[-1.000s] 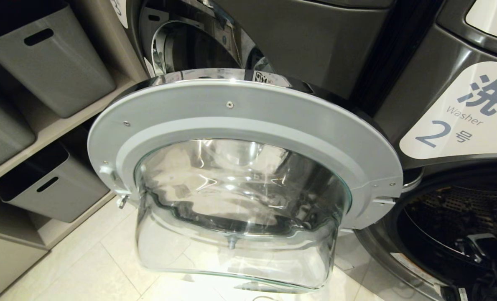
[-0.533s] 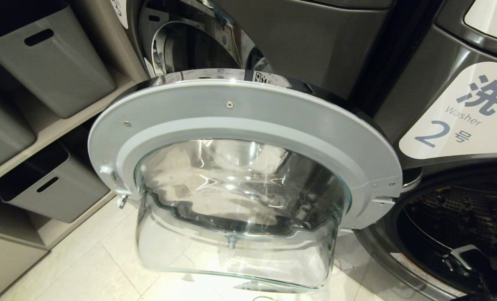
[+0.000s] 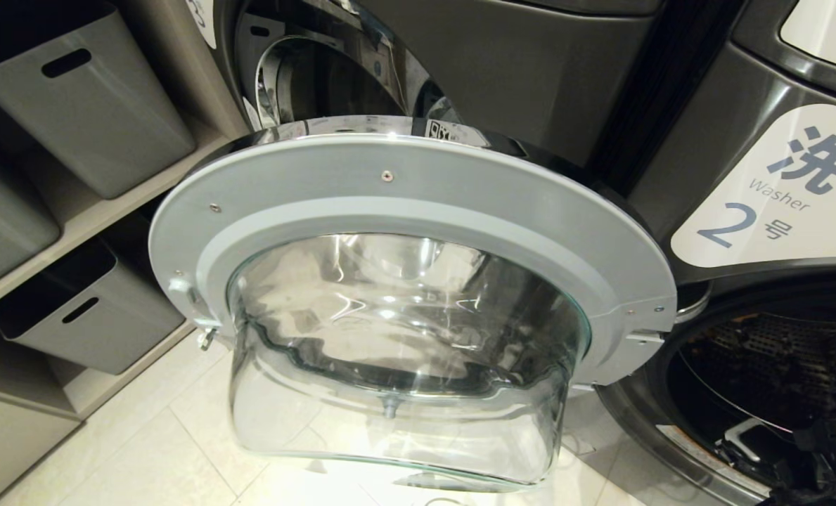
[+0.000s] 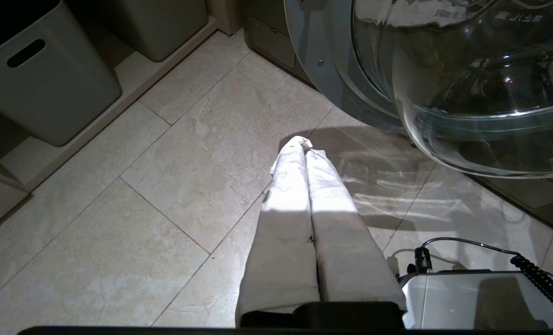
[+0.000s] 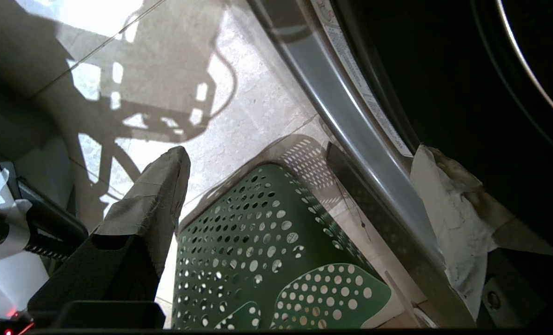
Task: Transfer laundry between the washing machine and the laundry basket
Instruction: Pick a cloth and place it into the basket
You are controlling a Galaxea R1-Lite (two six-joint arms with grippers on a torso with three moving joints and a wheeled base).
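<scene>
The washing machine labelled "Washer 2" stands at the right. Its round glass door is swung wide open across the middle of the head view. The dark drum shows at the lower right. My right gripper sits low at the drum mouth's front rim, open and empty. In the right wrist view this gripper spreads its cloth-wrapped fingers over the green laundry basket, which stands on the floor by the machine's front. My left gripper hangs shut over the tiles. No laundry is in view.
Grey bins fill shelves on the left. Another dark machine stands behind the open door. The door's glass bowl juts out above the tiled floor. My own base and a coiled cable lie beside the left arm.
My right gripper has sunk lower in the drum mouth and turned at the wrist. The left arm, the door and the camera have not moved.
</scene>
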